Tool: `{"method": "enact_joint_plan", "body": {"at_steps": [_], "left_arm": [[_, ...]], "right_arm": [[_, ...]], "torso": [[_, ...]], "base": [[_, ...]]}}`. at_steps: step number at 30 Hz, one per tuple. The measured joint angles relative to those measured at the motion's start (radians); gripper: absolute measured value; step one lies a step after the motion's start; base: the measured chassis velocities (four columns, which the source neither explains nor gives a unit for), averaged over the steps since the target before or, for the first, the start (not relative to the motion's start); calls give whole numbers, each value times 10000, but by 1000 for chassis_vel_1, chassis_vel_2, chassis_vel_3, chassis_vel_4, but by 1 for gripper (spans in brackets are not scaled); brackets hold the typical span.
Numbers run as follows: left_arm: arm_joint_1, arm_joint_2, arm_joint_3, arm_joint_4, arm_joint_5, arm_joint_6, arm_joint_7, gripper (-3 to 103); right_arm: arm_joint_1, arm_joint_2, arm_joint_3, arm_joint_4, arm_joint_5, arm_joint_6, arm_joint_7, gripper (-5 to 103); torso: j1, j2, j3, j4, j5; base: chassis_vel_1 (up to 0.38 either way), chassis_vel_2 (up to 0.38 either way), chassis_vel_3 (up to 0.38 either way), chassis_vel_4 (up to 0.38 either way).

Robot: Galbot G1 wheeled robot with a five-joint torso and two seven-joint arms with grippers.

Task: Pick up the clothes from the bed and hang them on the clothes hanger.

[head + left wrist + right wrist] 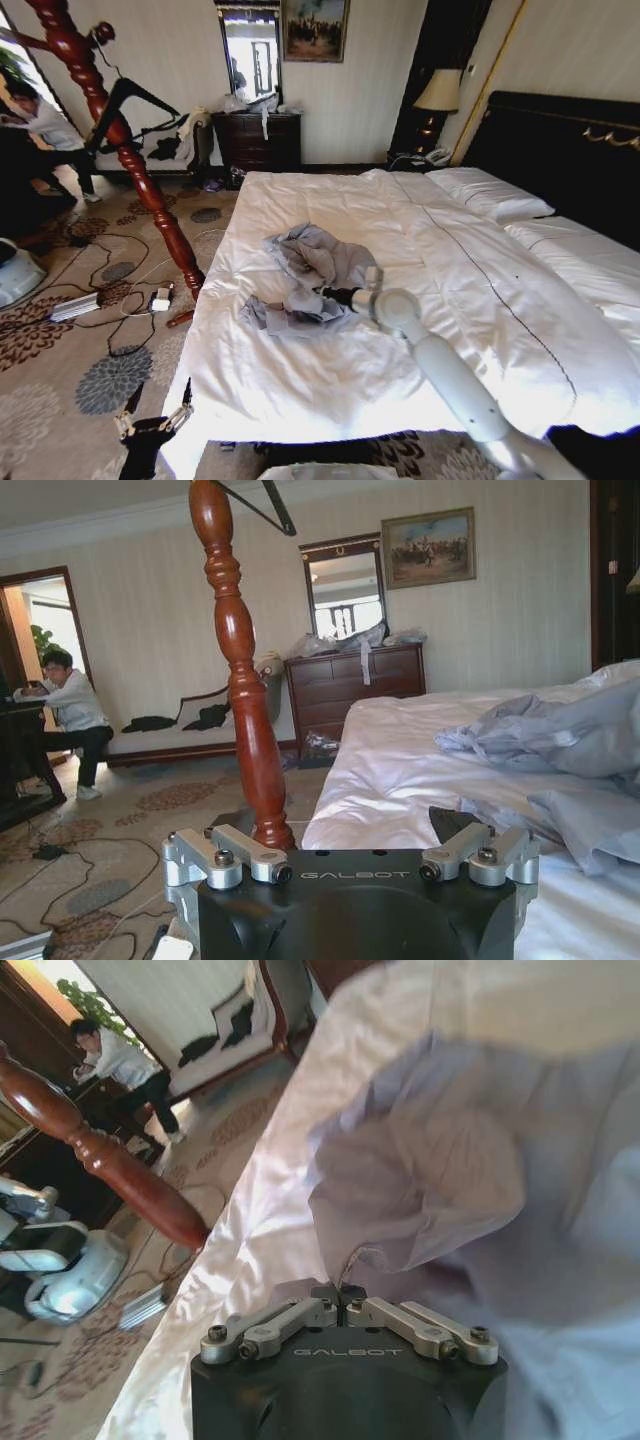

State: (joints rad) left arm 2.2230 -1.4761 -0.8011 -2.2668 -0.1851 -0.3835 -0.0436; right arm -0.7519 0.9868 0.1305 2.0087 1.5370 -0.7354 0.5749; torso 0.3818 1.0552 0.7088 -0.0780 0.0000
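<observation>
Bedroom: patterned carpet, dark dresser far wall, red-brown coat stand left of bed. Clothes: grey-blue jacket, crumpled heap, near-left part of white duvet, long axis roughly near-left to far-right. Clothes hanger: black, hung high on coat stand, well apart, far left of jacket. Right claw: at heap's near-right edge, fingers pinched together on fold of fabric. Left claw: low by bed's near-left corner, spread wide, empty. Right arm nearer. Lettering on claw housings: "GALBOT".
</observation>
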Motion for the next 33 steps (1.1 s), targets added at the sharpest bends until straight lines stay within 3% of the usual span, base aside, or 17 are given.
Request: {"method": "enact_joint_plan", "body": {"at_steps": [7, 17, 20, 22, 24, 28, 30, 33], "left_arm": [[-35, 182, -85, -198, -80, 184, -45, 99], [-925, 920, -57, -536, -77, 1246, -159, 99], [-1352, 1569, -32, -547, -251, 1669, -277, 98], [-1876, 2397, 56, -498, -494, 2090, -423, 98], [-2042, 2662, 97, -435, -570, 2211, -482, 98], [-3088, 4188, 551, 112, -1231, 2858, -805, 97], [-3255, 4398, 622, 215, -1394, 2941, -828, 97], [-4378, 5759, 1167, 933, -2280, 3195, -873, 97]], "right_arm": [[-779, -1270, 1287, 1197, 274, 0, -139, 0], [-2963, -3034, 4514, 2202, 627, -1, -592, 0], [-3712, -3360, 5358, 2252, 626, -1, -743, 0], [-4252, -3428, 5945, 2254, 628, -1, -777, 0], [-4388, -3425, 6074, 2254, 631, -1, -778, 0], [-4809, -3334, 6457, 2289, 656, -1, -760, 0], [-4849, -3326, 6498, 2302, 664, -1, -751, 0], [-4972, -3335, 6654, 2332, 752, 0, -691, 0]], "torso": [[0, 0, 0, -1, 2], [0, 0, -1, 0, -1], [-1, 0, 0, 0, -1], [0, 0, 0, 1, 0], [0, 0, 0, 0, 1], [0, 0, 1, 2, -2], [0, 0, 1, 3, -1], [1, 0, 1, 3, -6]], "base": [[0, 0, 0, 0], [0, 0, 0, 0], [0, 0, 0, 0], [0, 0, 0, 0], [0, 0, 0, 0], [0, 0, 0, 0], [0, 0, 0, 0], [0, 0, 0, 0]]}}
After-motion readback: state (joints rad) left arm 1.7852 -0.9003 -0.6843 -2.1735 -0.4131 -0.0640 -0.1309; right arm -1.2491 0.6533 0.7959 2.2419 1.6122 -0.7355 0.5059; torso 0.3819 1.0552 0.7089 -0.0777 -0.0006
